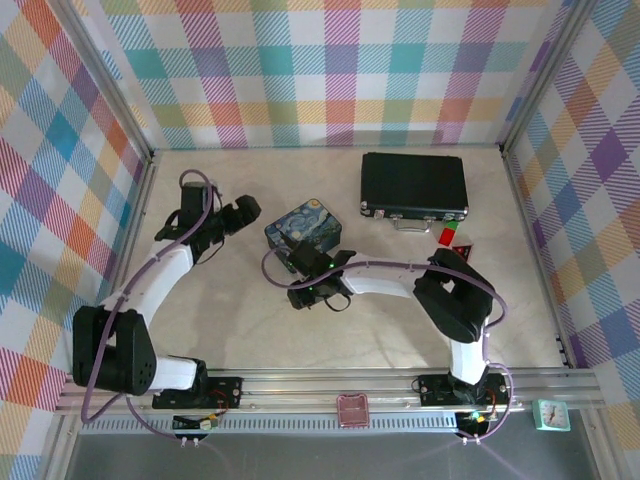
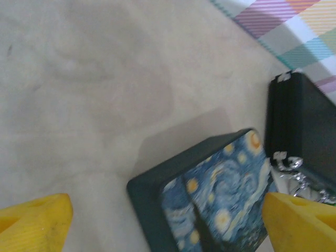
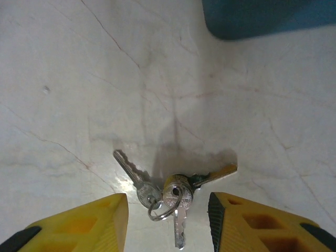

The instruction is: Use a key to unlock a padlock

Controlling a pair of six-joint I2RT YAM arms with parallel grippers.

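near us, the right gripper (image 3: 167, 203) hangs low over the keys (image 3: 169, 195), its yellow fingers (image 3: 94, 220) about half open and closing, with nothing in them. the keys lie flat on the table (image 3: 79, 79) on one ring, right between the fingers. a small dark bit (image 3: 197, 180) by the ring may be the padlock, we cannot tell.

we think the keys are thin and flat, so the fingers may scrape the table or slide off them. a pinch on the ring may leave the keys swinging.

just past the keys sits the blue tin (image 1: 303, 228), so a push that way may bump it. the near side has more bare table.

the left gripper (image 2: 165, 207) is moving near the tin, fingers wide and not holding a thing. farther back is the black case (image 1: 413, 183), then the checked wall (image 1: 330, 70).
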